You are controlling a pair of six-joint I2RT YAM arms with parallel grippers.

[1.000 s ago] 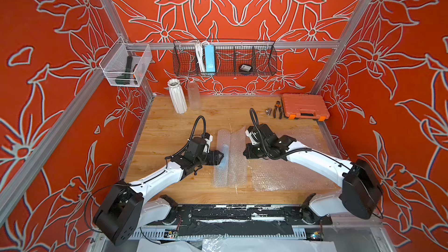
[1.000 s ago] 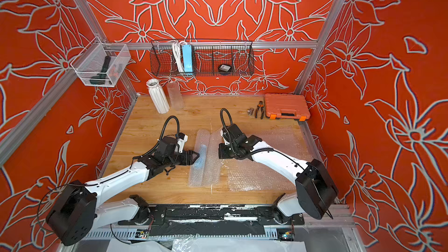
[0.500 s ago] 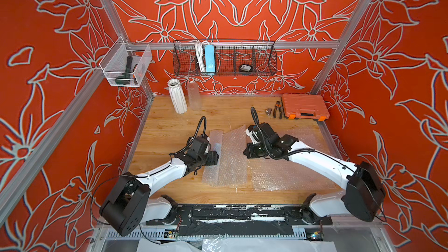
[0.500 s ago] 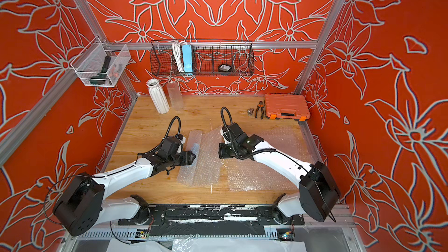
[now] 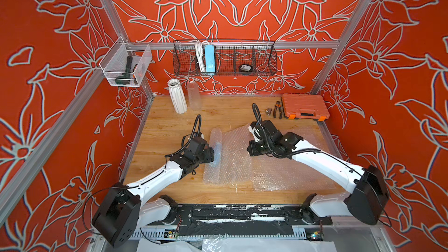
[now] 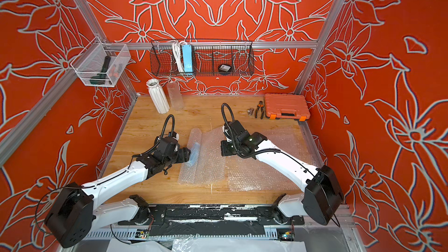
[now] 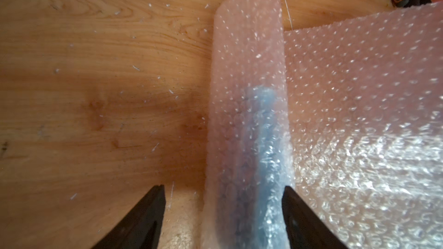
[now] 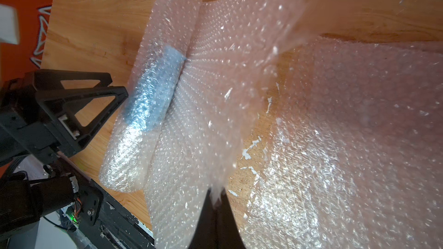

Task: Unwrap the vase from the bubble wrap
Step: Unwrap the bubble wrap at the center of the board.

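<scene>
On the table, the wrap looks about half unrolled; the blue vase lies inside the remaining roll. Your right end effector pinches the loose sheet edge. Your left end effector is spread, straddling the roll. Left to do: the last turns, then free the vase.

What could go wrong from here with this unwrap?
1. The left gripper has its jaws open at the rolled bubble wrap, not clamping it, so the right gripper, pinching the free edge, may drag the vase along instead of unrolling.
2. The spare flat sheet under the right arm could snag.
</scene>
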